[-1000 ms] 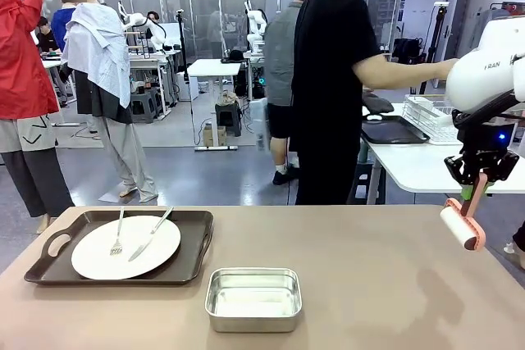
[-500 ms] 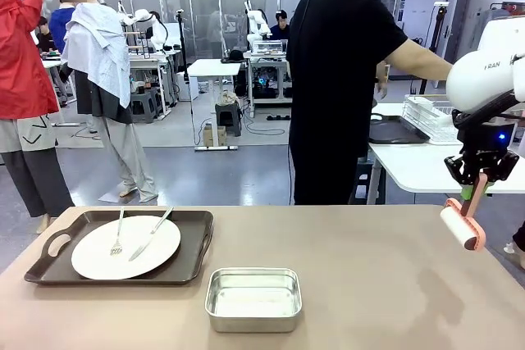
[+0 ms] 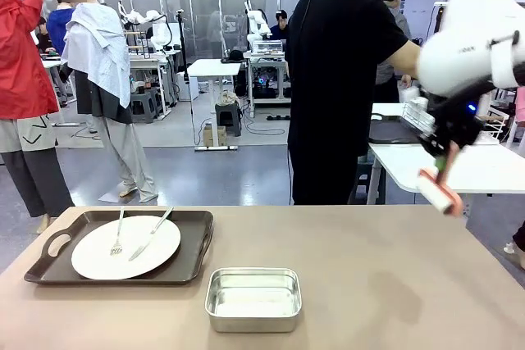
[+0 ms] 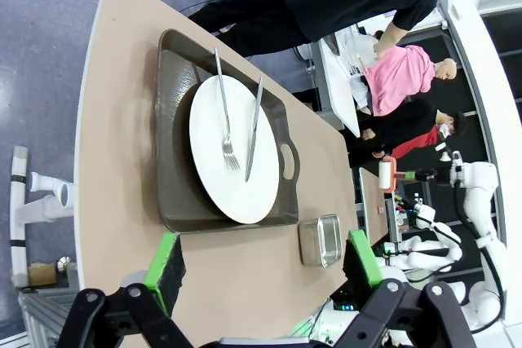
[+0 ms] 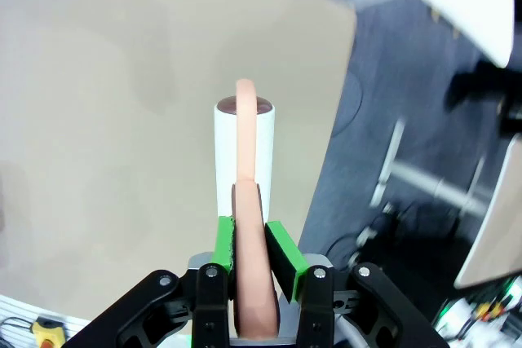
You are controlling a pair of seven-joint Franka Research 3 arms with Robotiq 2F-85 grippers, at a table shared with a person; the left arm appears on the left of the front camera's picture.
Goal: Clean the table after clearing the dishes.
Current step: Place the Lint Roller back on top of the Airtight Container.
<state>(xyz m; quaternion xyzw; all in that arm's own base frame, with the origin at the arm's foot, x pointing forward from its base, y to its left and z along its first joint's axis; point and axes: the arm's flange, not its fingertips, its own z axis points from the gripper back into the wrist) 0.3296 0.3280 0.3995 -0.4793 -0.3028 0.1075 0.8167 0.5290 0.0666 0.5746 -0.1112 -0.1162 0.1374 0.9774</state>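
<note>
A white plate (image 3: 125,247) with a fork (image 3: 118,234) and a knife (image 3: 151,234) on it lies in a dark brown handled tray (image 3: 195,253) at the left of the beige table (image 3: 369,268). Above the table's far right corner, my right gripper (image 3: 445,161) is shut on the pink handle of a white lint roller (image 3: 439,190), blurred by motion. In the right wrist view the green pads (image 5: 281,250) clamp the handle and the roller (image 5: 224,152) points down at the table (image 5: 98,120). My left gripper (image 4: 265,262) hangs open and holds nothing, off to the side of the plate (image 4: 232,148) and tray (image 4: 171,120).
A shallow steel pan (image 3: 253,298) sits at the front middle of the table. A person in black (image 3: 340,79) stands at the far edge, reaching toward a white side table (image 3: 426,165) that carries a dark tray (image 3: 394,130).
My right arm has swung up and to the left with the roller still gripped. The person in black has shifted at the side table. Tray, plate and pan have not moved.
</note>
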